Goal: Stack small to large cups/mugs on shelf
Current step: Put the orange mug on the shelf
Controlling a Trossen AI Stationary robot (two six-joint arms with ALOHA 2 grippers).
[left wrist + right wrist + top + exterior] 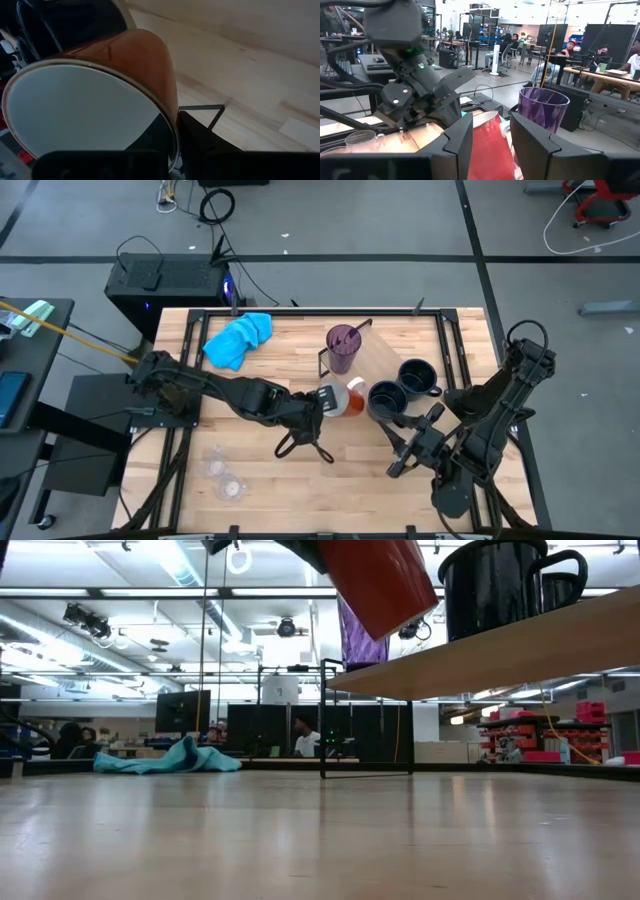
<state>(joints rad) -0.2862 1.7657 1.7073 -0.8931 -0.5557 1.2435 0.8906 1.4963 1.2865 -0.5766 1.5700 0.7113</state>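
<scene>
left gripper (322, 402) is clamped on the red-and-white mug (345, 398), tilted over the shelf (385, 355) middle beside the dark mugs (400, 385), so I'd level it before lowering; right gripper (412, 442) waits spread open just in front of the dark mugs.

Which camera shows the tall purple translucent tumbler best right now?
The high view: the tall purple translucent tumbler shows whole on the light wooden shelf. Right wrist view shows only its upper part; low view a sliver; left wrist, nothing.

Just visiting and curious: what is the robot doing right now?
Left gripper shut on red-and-white mug, tilted over the shelf. Right gripper open, waiting nearby. Purple tumbler, two dark mugs already there.
</scene>
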